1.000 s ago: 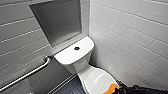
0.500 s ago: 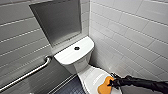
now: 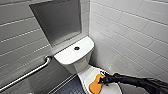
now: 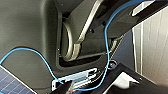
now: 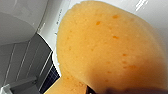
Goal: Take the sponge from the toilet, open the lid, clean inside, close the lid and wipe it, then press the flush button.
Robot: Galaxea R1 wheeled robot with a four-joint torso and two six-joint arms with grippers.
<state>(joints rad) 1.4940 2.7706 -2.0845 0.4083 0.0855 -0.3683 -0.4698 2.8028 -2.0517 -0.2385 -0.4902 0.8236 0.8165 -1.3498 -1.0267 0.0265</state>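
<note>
Orange sponge (image 3: 96, 85), white toilet (image 3: 75, 53), blk flush button (image 3: 77, 48).

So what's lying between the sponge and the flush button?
Nothing loose: the head view shows just bare white lid and tank top between sponge and flush button.

Closed glossy white lid (image 3: 86, 74), with the orange sponge (image 3: 95, 85) flat on its upper surface

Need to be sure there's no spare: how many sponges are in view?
1. The sponge sits on the lid, at the right hand; another could be hidden beyond the head view's lower edge.
</note>
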